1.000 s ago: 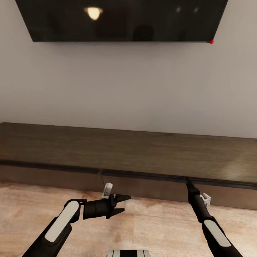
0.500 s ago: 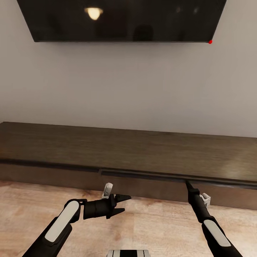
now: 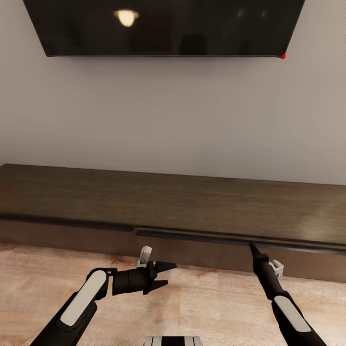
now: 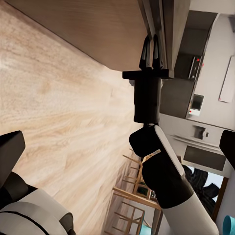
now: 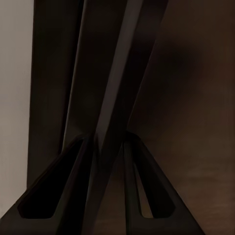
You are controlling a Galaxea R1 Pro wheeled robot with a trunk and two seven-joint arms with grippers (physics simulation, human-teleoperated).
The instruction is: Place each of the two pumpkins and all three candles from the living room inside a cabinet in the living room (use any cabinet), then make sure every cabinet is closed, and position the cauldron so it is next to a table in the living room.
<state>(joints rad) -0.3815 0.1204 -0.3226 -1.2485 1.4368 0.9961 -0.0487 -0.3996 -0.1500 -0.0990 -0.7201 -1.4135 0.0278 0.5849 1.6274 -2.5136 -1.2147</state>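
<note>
Your right gripper (image 3: 252,246) sits at the top edge of the cabinet (image 3: 173,204) drawer front (image 3: 192,250), toward the unit's right end. In the right wrist view its two fingers (image 5: 73,196) straddle the thin dark lip of that drawer, one on each side, close to the lip, so the gripper looks clenched on the edge; in the left wrist view the same fingertips reach into the groove under the cabinet top. The drawer front stands slightly out from the face beside it, with a narrow dark gap along its top. The right arm (image 3: 283,302) runs back from there to the lower right of the head view, low over the floor (image 3: 202,307). Your left gripper (image 3: 166,274) hangs free in front of the cabinet, left of the right one, jaws apart and grasping nothing, pointing toward the right arm; its forearm (image 3: 84,298) angles back to the lower left. The cabinet stretches the whole width of the head view against the wall (image 3: 173,120), its top bare where it shows. Above it a dark TV (image 3: 163,26) hangs on the wall, with a lamp's reflection near its upper left and a small red light at its lower right corner.
</note>
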